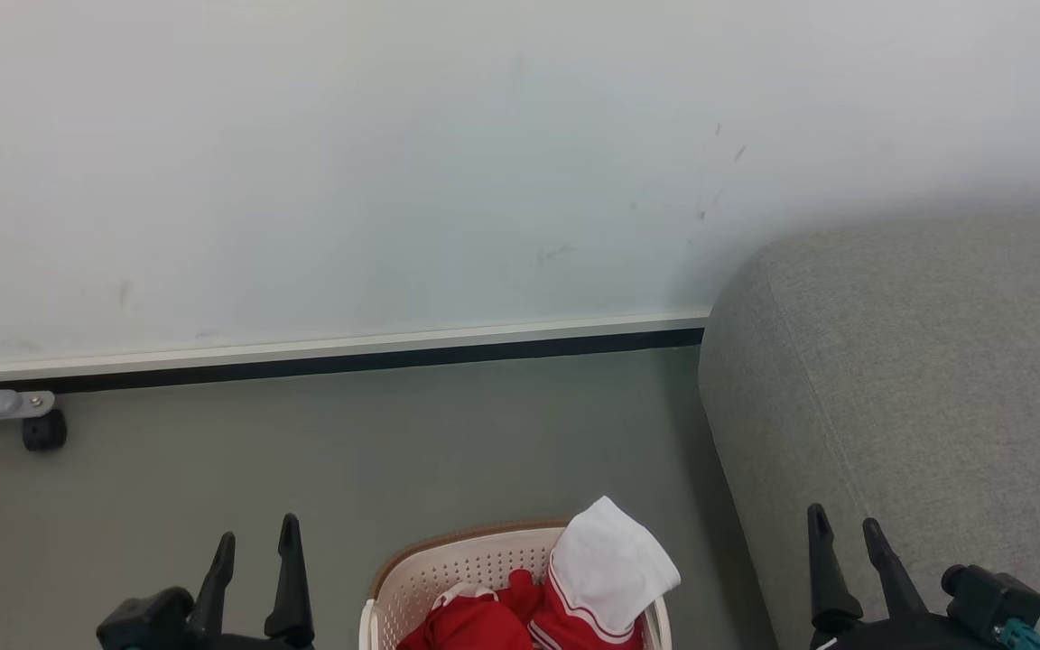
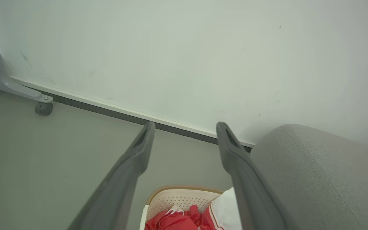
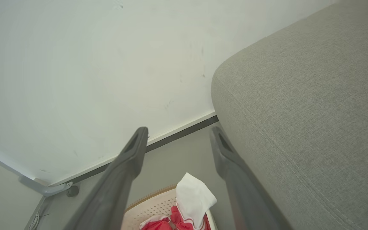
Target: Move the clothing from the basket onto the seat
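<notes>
The clothing (image 1: 529, 614) is heaped in the basket (image 1: 448, 564), which is set beside the seat (image 1: 917, 406). The left gripper (image 1: 257, 529) and right gripper (image 1: 843, 517) are held with fingers spread, nothing gripped.

basket (image 1: 434, 571) top: open | right: seat (image 1: 917, 406) crowds | left: floor (image 1: 394, 442) free | ahead: wall (image 1: 394, 181)
</notes>
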You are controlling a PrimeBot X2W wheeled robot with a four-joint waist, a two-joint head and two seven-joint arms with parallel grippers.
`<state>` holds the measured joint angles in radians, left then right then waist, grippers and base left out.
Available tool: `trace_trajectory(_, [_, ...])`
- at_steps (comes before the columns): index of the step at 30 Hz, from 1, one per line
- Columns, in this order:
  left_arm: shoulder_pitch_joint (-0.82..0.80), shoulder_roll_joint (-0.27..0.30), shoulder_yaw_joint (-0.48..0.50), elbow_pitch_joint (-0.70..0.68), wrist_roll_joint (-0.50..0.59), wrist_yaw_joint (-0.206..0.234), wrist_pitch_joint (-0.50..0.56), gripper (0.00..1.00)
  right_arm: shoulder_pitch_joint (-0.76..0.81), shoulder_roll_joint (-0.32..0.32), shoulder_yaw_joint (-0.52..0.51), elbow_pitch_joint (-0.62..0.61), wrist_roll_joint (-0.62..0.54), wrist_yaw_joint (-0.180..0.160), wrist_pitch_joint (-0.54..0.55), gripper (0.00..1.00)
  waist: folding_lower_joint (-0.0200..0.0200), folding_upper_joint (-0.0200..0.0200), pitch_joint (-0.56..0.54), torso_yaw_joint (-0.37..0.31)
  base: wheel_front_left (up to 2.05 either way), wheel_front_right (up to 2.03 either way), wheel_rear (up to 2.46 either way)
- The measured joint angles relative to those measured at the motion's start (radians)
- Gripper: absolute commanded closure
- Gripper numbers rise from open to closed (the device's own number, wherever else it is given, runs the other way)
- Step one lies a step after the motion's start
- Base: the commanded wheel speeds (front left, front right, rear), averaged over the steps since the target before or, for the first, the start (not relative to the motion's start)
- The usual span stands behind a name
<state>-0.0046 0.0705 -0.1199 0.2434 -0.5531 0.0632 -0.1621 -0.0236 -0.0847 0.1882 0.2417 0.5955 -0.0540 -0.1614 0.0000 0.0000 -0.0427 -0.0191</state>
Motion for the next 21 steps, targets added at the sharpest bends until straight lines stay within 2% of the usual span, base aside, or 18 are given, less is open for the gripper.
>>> trace_trajectory(21, [0.035, -0.001, -0.038, 0.007, 0.289, 0.052, -0.081, 0.0, 0.014, -0.013, 0.076, -0.008, -0.303, -0.034, -0.079, 0.0, 0.0, 0.0, -0.01, -0.004, 0.0, 0.0, 0.0])
